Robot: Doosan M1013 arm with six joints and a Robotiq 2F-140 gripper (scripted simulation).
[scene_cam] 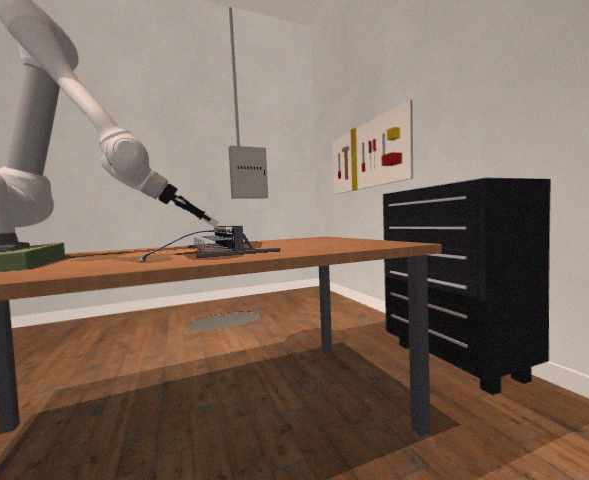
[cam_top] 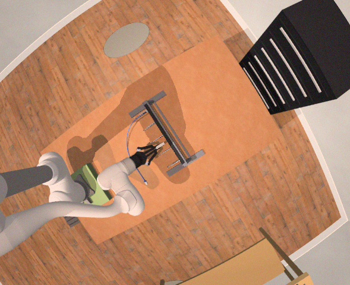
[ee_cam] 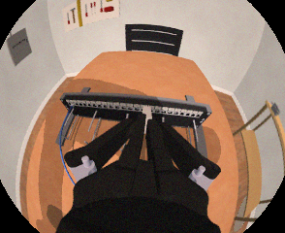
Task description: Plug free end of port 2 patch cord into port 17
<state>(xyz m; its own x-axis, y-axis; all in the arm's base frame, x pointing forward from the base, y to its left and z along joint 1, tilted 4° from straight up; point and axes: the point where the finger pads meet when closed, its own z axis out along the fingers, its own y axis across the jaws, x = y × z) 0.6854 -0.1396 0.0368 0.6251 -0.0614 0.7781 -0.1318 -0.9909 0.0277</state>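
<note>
A wooden table [scene_cam: 304, 253] stands on a plank floor in a grey-walled room, with a black chest of drawers [scene_cam: 465, 279] off to one side and a tool board [scene_cam: 372, 147] on the wall behind. Over the table the claw [cam_top: 158, 146] is closed down to its narrowest, the pale fingertips pressed together with nothing between them. It reaches forward and slightly down, tips right at the front face of the rack [cam_top: 166, 132], around the middle of its row of ports; whether they actually touch the face cannot be told. In the wrist view the closed fingers run straight up to the port strip [ee_cam: 137, 105], which crosses the picture from left to right. The rack sits on the table with its long axis running diagonally in the top view, a foot at each end, and several short grey pegs [cam_top: 166, 150] stick out from its front toward the arm. The blue cord [cam_top: 128, 135] starts near the rack's left end, as seen from the wrist, bows out away from the front face in a long curve and passes under the claw's black body. Its free end [cam_top: 145, 183] lies loose on the table, well apart from the rack and behind the fingertips, pointing away from the ports. A green tray [scene_cam: 20, 255] rests beside the arm's base.
</note>
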